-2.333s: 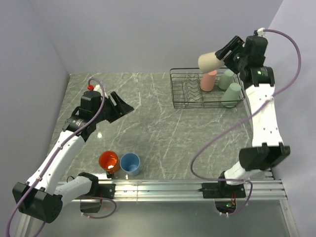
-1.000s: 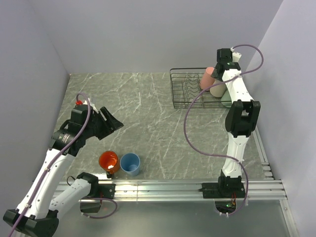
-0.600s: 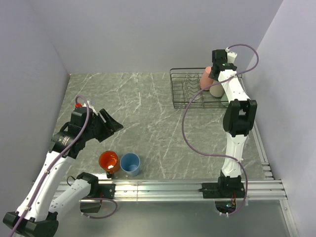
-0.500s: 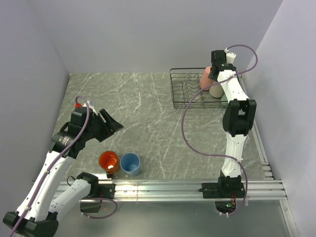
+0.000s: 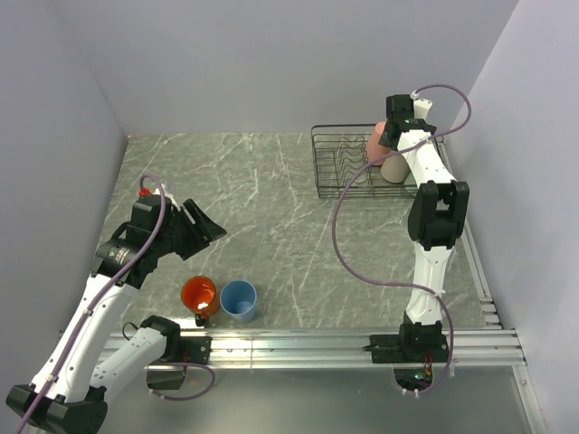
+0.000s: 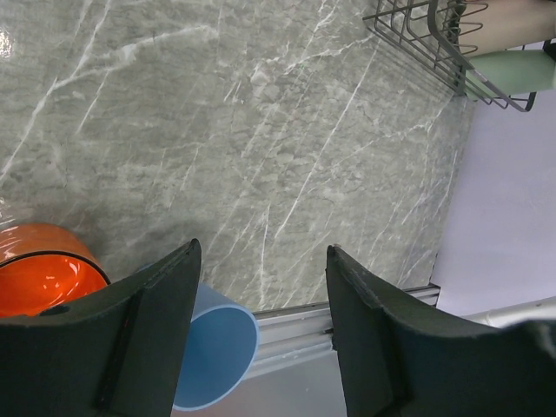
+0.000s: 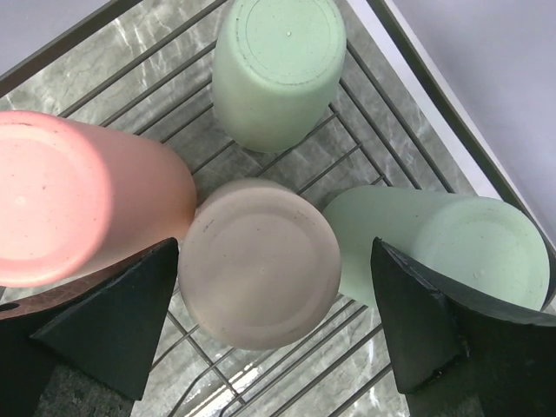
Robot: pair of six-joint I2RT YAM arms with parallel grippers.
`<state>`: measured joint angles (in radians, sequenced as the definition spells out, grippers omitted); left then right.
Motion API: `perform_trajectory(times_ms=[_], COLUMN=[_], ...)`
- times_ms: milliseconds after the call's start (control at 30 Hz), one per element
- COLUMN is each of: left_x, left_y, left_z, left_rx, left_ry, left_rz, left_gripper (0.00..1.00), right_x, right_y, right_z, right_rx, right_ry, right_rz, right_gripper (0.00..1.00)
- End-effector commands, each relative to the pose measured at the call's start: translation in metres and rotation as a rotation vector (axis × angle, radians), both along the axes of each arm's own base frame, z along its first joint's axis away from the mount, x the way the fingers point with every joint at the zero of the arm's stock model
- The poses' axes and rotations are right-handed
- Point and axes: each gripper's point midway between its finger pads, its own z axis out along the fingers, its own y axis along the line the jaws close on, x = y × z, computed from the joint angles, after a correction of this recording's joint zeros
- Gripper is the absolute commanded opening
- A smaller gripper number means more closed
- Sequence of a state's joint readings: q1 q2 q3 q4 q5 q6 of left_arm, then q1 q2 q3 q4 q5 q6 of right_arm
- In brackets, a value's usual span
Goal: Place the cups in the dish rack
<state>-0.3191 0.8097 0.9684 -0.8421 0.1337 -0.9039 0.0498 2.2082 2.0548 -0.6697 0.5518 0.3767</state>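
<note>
The black wire dish rack (image 5: 336,172) stands at the far right. In the right wrist view its floor wires (image 7: 339,382) carry four upturned cups: the salmon pink one (image 7: 78,195), two pale green ones (image 7: 278,69) (image 7: 443,252), and the beige one (image 7: 261,261) in the middle. My right gripper (image 7: 269,321) hangs open over the beige cup, fingers clear of it on both sides. The orange mug (image 5: 198,294) and the light blue tumbler (image 5: 238,299) stand upright at the near left. My left gripper (image 5: 206,226) is open and empty above them; the left wrist view shows the tumbler (image 6: 213,356) by its left finger.
The grey marble tabletop (image 5: 271,217) stretches between the mug and the rack. An aluminium rail (image 5: 317,344) runs along the near edge. Lilac walls close in at the left, back and right. The rack's wavy slot wires (image 5: 348,167) fill its left half.
The right gripper carried the beige cup down from above the rack, set it upturned among the others and opened. The left gripper drew back toward the near left.
</note>
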Motion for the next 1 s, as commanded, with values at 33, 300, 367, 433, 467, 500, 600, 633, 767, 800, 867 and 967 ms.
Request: perform_trajectory(times_ms=[33, 300, 367, 433, 467, 500, 600, 633, 767, 800, 867, 967], left_x=[0.002, 0.000, -0.006, -0.010, -0.015, -0.017, -0.024, -0.026, -0.035, -0.036, -0.041, -0.048], left_y=[-0.001, 0.005, 0.013, 0.018, 0.021, 0.023, 0.024, 0.024, 0.017, 0.017, 0.020, 0.037], left_z=[0.003, 0.001, -0.009, -0.015, -0.021, -0.024, -0.036, -0.040, -0.055, -0.058, -0.070, -0.083], left_rx=[-0.008, 0.025, 0.076, 0.112, 0.132, 0.145, 0.167, 0.170, 0.151, 0.151, 0.168, 0.246], left_ry=[-0.023, -0.015, 0.033, 0.058, 0.086, 0.096, 0.143, 0.155, 0.198, 0.206, 0.244, 0.303], left_rz=[-0.002, 0.008, 0.021, 0.017, 0.017, 0.016, -0.010, -0.021, -0.065, -0.070, -0.070, -0.009], left_gripper=[0.64, 0.64, 0.64, 0.63, 0.63, 0.63, 0.63, 0.63, 0.62, 0.62, 0.61, 0.60], right_x=[0.006, -0.004, -0.016, -0.026, -0.033, -0.038, -0.056, -0.062, -0.079, -0.083, -0.098, -0.122], right_y=[-0.006, -0.007, -0.007, -0.006, -0.003, -0.003, -0.003, 0.000, 0.041, 0.052, 0.088, 0.128], right_z=[0.039, 0.083, 0.104, 0.109, 0.131, 0.138, 0.162, 0.175, 0.193, 0.194, 0.189, 0.172], right_rx=[-0.021, -0.018, -0.006, 0.008, 0.020, 0.023, 0.038, 0.059, 0.165, 0.181, 0.203, 0.257], right_ry=[-0.106, -0.171, -0.206, -0.220, -0.274, -0.291, -0.339, -0.367, -0.391, -0.390, -0.361, -0.314], right_rz=[-0.034, -0.048, -0.054, -0.052, -0.045, -0.046, -0.048, -0.041, 0.075, 0.104, 0.187, 0.280], right_gripper=[0.98, 0.98, 0.99, 0.99, 0.99, 0.99, 0.99, 0.99, 0.99, 1.00, 1.00, 1.00])
